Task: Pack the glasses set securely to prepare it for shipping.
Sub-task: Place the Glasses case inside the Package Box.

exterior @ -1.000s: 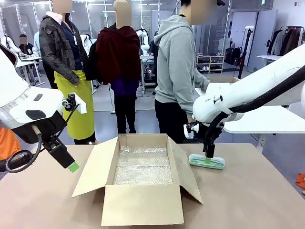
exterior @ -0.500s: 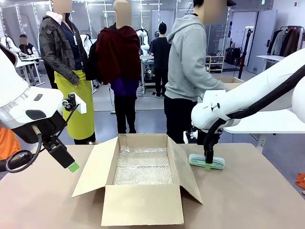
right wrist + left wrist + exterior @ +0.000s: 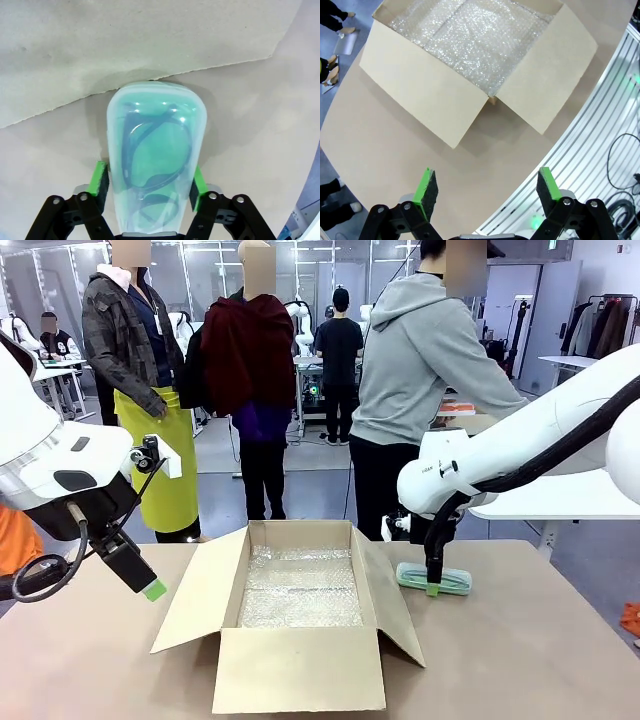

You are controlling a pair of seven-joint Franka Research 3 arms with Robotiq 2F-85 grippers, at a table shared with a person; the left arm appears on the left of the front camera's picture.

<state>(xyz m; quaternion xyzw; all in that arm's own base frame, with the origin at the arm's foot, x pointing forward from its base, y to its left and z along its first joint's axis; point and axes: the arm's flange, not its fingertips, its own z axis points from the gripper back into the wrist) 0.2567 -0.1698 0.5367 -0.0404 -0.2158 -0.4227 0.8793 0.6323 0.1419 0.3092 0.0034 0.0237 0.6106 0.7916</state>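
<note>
The mint green eyeglass case (image 3: 450, 580) lies on the table to the right of the open cardboard box (image 3: 300, 672). My right gripper (image 3: 432, 588) comes down on its middle. In the right wrist view the green pads (image 3: 100, 181) press both long sides of the case (image 3: 157, 145), and dark glasses show through the lid, so my right gripper (image 3: 148, 181) is shut on it. The case rests against the box flap (image 3: 125, 45). My left gripper (image 3: 153, 590) hangs open left of the box, and its wrist view shows the left gripper (image 3: 485, 187) with nothing between the fingers. The pale pink case is out of view.
Bubble wrap (image 3: 300, 590) lines the floor of the box, and its flaps (image 3: 195, 605) spread outward. A person in a grey hoodie (image 3: 420, 370) stands at the far side, turned to the right. Bare tabletop (image 3: 520, 660) lies right of and in front of the box.
My right gripper has shifted down and settled on the mint green case. The person in the grey hoodie has stepped and leaned to the right. My left arm has not moved.
</note>
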